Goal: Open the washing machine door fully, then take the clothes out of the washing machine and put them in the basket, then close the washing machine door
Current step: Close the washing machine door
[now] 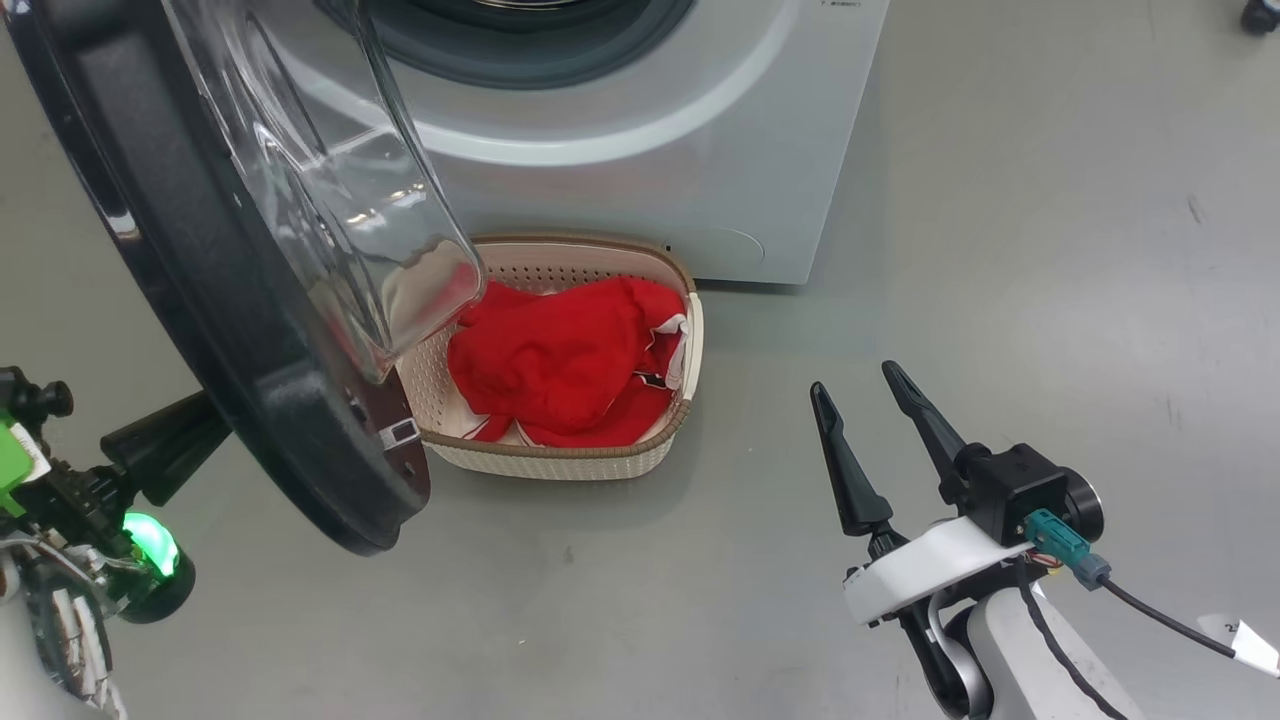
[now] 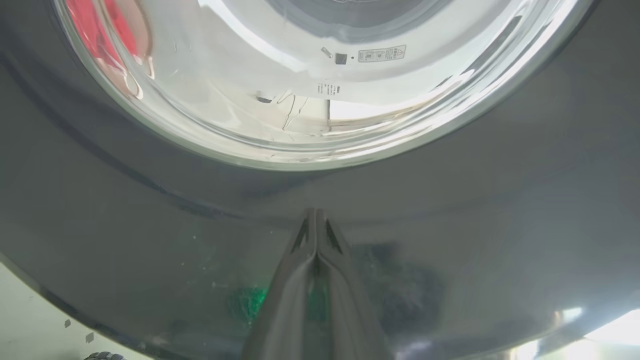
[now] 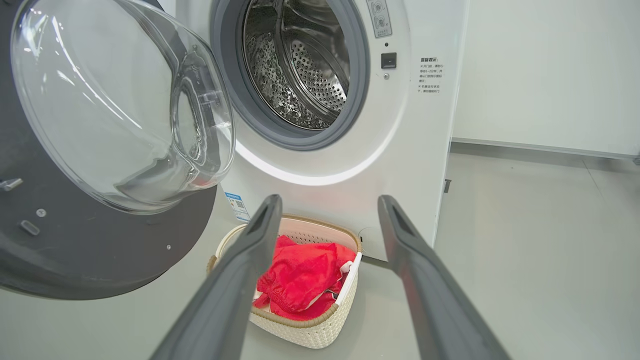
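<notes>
The washing machine door (image 1: pixel 250 400) stands swung out at the left, its black rim and clear glass bowl (image 3: pixel 115 110) facing the machine. The washing machine (image 1: pixel 640 170) shows its grey ring and bare steel drum (image 3: pixel 300 70). Red clothes (image 1: pixel 560 365) with white trim lie heaped in the cream basket (image 1: pixel 560 460) on the floor, right in front of the machine. My left gripper (image 2: pixel 316 215) is shut, its tips against the door's black outer face. Its dark fingers (image 1: pixel 165 455) reach behind the rim. My right gripper (image 1: pixel 855 380) hangs open and empty, right of the basket.
Grey floor (image 1: pixel 1000 250) stretches to the right of the machine, up to a white wall (image 3: pixel 545 75). A dark caster wheel (image 1: pixel 1260 15) sits at the far right. The door overhangs the basket's left end.
</notes>
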You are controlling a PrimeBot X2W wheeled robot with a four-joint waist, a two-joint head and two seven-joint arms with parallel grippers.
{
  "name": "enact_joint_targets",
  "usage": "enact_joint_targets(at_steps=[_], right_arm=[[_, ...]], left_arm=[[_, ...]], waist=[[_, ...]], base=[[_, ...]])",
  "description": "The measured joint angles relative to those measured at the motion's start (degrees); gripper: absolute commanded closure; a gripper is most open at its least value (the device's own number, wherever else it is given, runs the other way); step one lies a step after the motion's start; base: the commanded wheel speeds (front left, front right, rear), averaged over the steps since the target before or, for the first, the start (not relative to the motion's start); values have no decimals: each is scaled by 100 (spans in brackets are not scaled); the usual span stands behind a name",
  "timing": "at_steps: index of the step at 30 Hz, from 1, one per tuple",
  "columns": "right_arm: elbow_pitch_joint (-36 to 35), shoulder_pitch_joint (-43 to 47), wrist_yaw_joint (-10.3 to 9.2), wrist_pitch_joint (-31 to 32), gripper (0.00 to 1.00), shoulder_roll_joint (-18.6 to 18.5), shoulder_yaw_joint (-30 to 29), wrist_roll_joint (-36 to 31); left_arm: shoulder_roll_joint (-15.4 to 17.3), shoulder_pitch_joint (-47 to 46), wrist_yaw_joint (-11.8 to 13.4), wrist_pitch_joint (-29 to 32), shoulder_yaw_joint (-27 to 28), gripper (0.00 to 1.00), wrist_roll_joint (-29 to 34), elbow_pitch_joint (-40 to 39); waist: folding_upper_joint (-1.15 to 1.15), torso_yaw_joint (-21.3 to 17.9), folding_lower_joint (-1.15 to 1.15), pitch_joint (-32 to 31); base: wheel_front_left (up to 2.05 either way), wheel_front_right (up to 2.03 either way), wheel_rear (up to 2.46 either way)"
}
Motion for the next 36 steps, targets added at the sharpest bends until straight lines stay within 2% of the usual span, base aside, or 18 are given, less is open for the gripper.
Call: enact_joint_targets(at_steps=[6,16,36], right_arm=[[0,0,0,1,0,1,45,20],[-16,1,-2,1,0,3,145,60],[-160,-9,-115,0,0,4,163,120]], left_arm=[[-1,170,146,-42,-368,100,-508,-53],[2,418,272,-404,-768,100,-987,-255],[7,610,353,-1367,-1534,100,-1779,-672]], waist=[[0,-122,0,-33],[0,-297,0,-67],[0,-681,0,176]], base=[[0,0,0],[0,0,0],[0,0,0]])
